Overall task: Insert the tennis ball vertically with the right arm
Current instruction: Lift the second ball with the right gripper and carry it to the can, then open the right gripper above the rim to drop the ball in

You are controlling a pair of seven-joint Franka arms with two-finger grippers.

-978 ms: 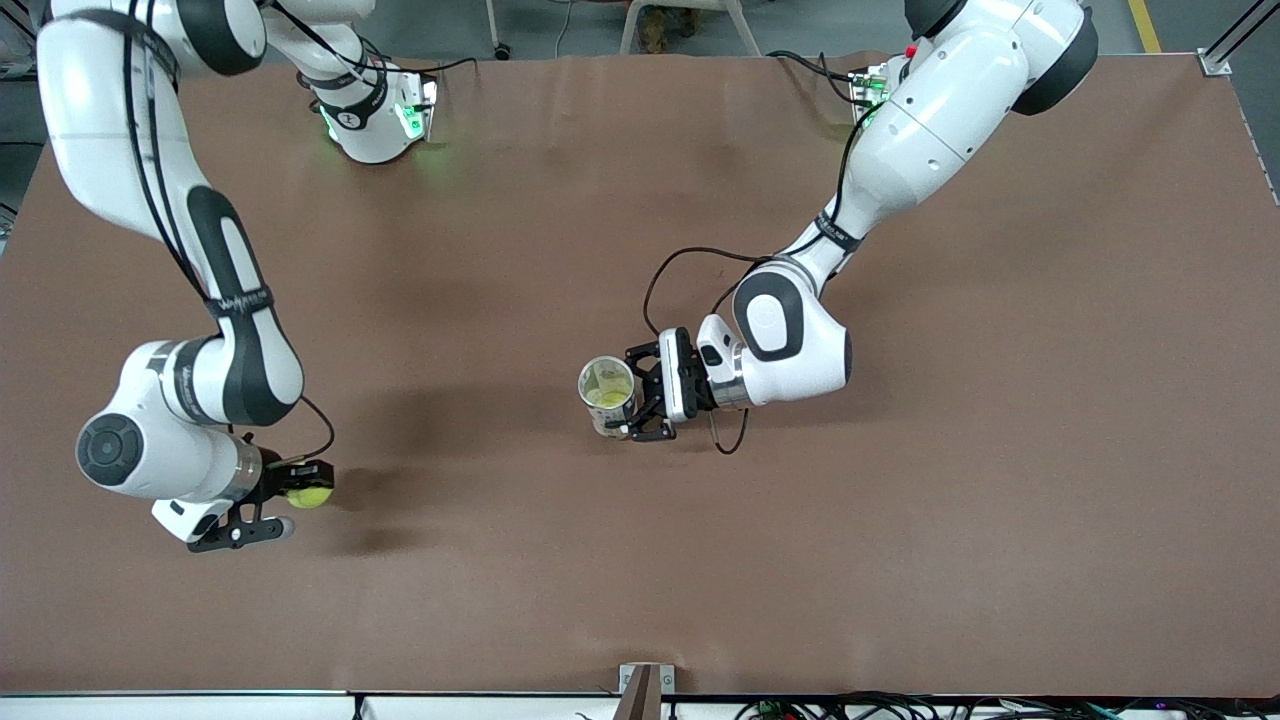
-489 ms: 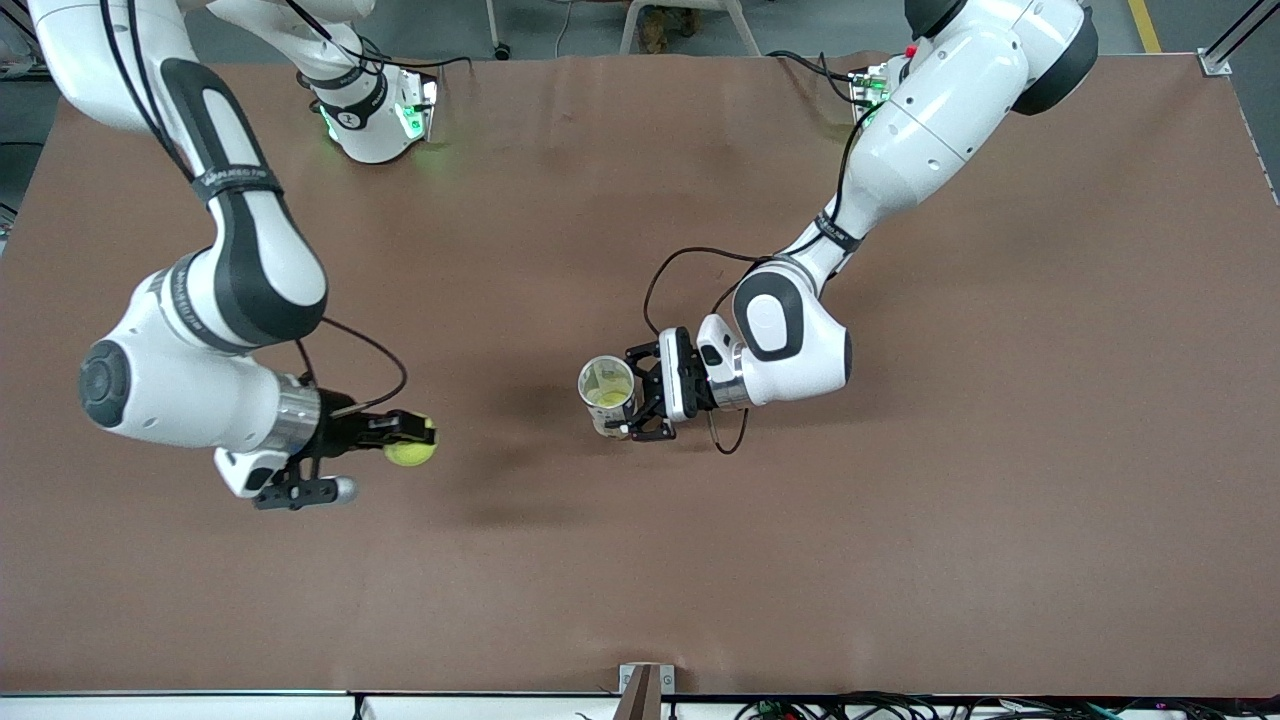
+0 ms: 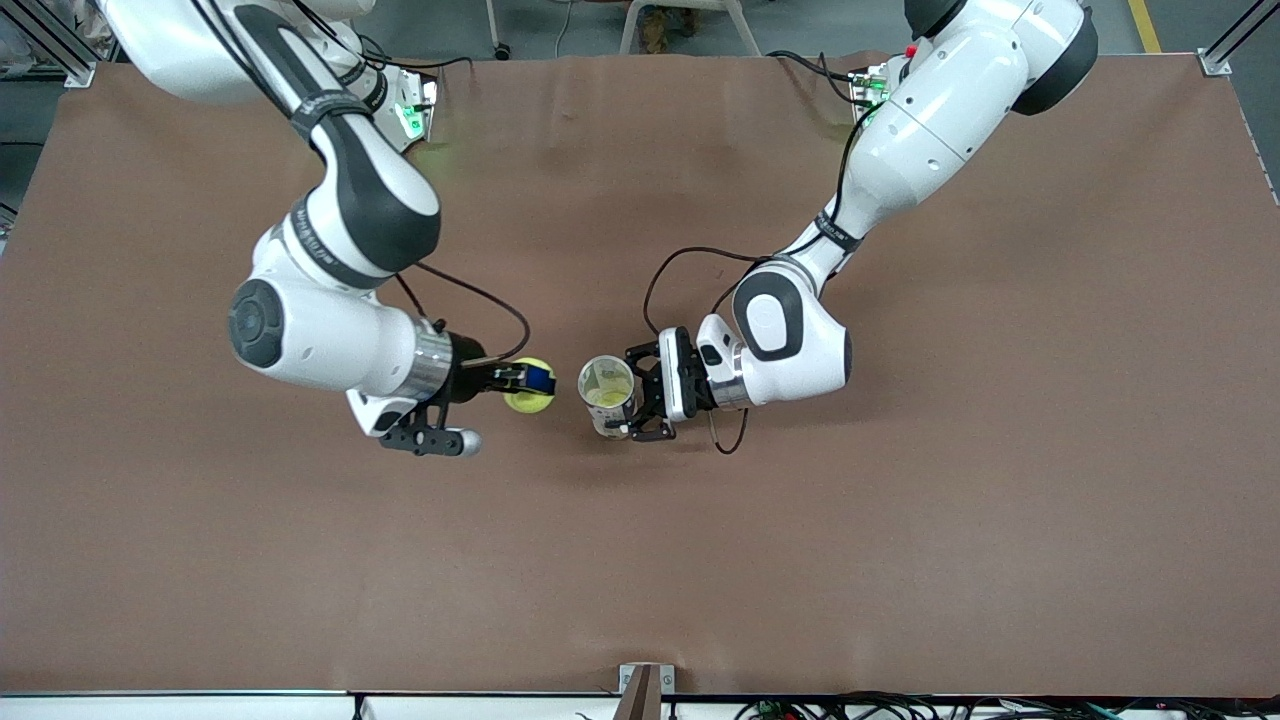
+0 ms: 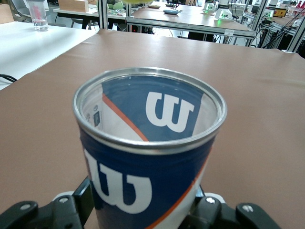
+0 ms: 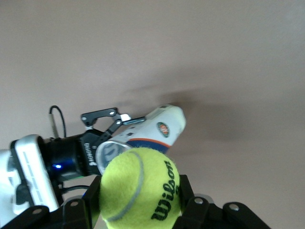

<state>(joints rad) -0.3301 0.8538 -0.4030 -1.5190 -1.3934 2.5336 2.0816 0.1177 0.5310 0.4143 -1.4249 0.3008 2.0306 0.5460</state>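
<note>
Your right gripper (image 3: 522, 384) clamps the light, springy, fuzzy ball (image 3: 530, 398) across its middle, at the can's (image 3: 607, 393) nine o'clock, the can upright in the left gripper's (image 3: 640, 400) grip.

Robotics lab, workbenches (image 4: 190, 16), aluminium framing (image 4: 102, 14)

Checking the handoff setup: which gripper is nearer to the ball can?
Left. The left gripper is shut on the can; the right gripper, holding the tennis ball, is beside it.
</note>
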